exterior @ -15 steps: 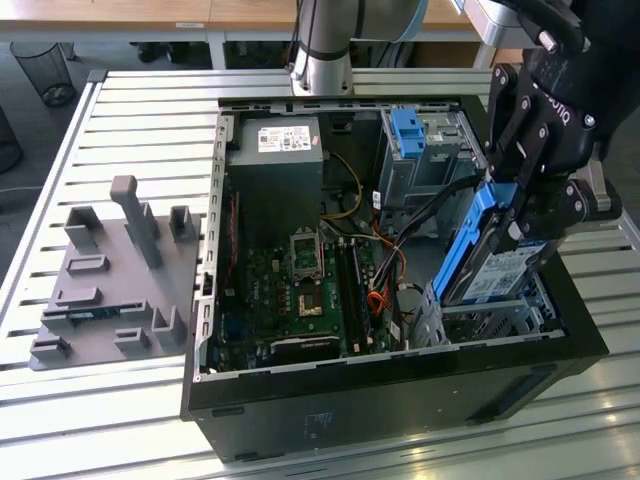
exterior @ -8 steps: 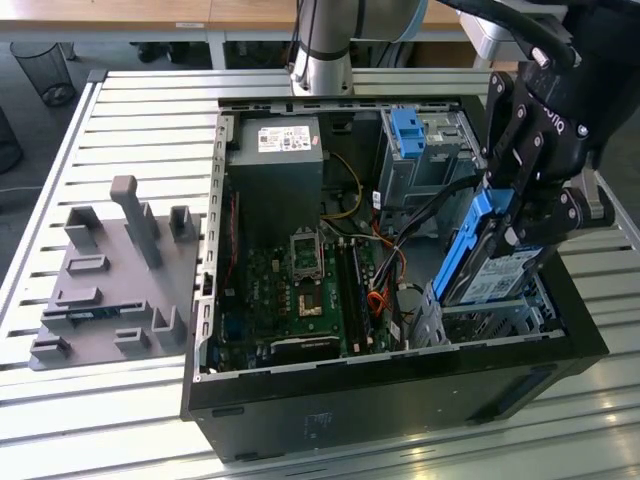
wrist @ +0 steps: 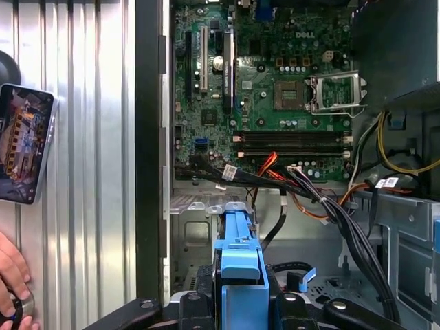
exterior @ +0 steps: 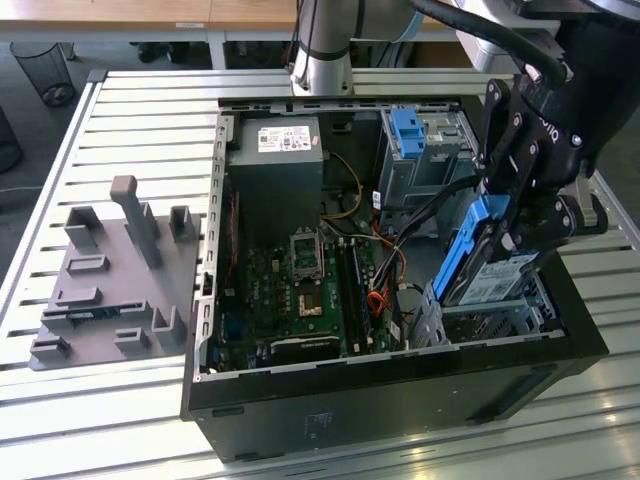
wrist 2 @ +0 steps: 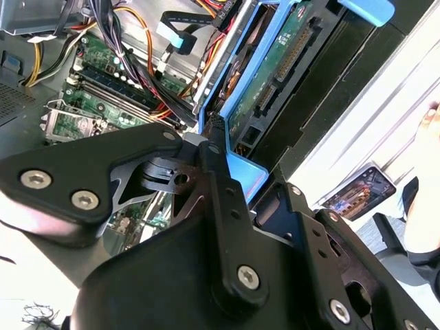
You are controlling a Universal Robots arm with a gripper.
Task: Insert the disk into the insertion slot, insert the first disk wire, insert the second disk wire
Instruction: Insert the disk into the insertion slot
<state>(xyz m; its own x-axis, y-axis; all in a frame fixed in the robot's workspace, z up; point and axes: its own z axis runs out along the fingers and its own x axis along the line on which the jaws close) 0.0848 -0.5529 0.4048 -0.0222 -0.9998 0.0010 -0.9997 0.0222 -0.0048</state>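
Observation:
My gripper (exterior: 522, 228) is shut on the disk (exterior: 490, 265), a silver drive with a white label in a bright blue carrier. I hold it tilted, its low end at the mouth of the insertion slot (exterior: 495, 318), the silver perforated cage in the case corner at the exterior view's right. In the second wrist view a black finger (wrist 2: 214, 148) presses the blue carrier (wrist 2: 240, 168), and the disk's green underside (wrist 2: 282, 62) faces the camera. The first wrist view has the carrier (wrist: 240, 275) over the cage floor (wrist: 199, 237). A black wire bundle (wrist: 330, 206) and a blue-tipped wire (wrist 2: 175, 38) lie loose nearby.
The open computer case (exterior: 400, 365) holds a motherboard (exterior: 310, 280), a power supply (exterior: 275, 150) and a taller grey bay with a blue latch (exterior: 410, 135). A grey fixture plate (exterior: 110, 280) lies at the exterior view's left. A phone (wrist: 24, 141) and a person's hand (wrist: 10, 275) rest beside the case.

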